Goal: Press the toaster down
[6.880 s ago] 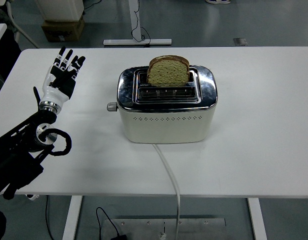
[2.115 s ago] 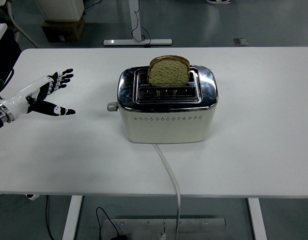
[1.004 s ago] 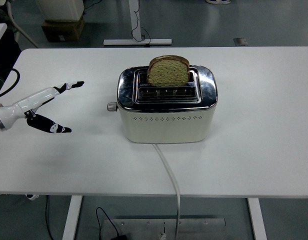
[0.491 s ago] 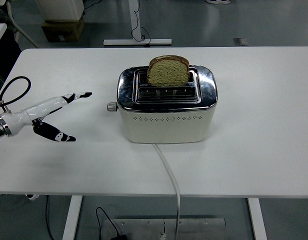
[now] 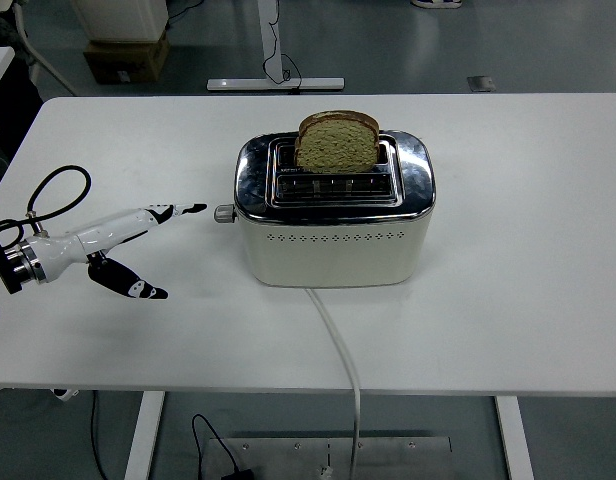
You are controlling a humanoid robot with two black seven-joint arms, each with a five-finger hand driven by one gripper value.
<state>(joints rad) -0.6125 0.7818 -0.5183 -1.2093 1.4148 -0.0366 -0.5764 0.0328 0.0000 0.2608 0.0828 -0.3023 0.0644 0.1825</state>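
Head view showed your left hand [image 5: 123,240], fingers spread and empty at left of frame, fingertips just short of the lever [image 5: 223,213] on the toaster [image 5: 333,215] at center; that small stiff knob probably needed a firm downward push.

Toaster [image 5: 334,220] mid-table [image 5: 528,250], 1 bread slice [image 5: 336,142] seemingly in rear slot, left hand [image 5: 123,240] left.

Grey floor beyond the white table [image 5: 548,300], with a cardboard box [image 5: 123,58] top left.
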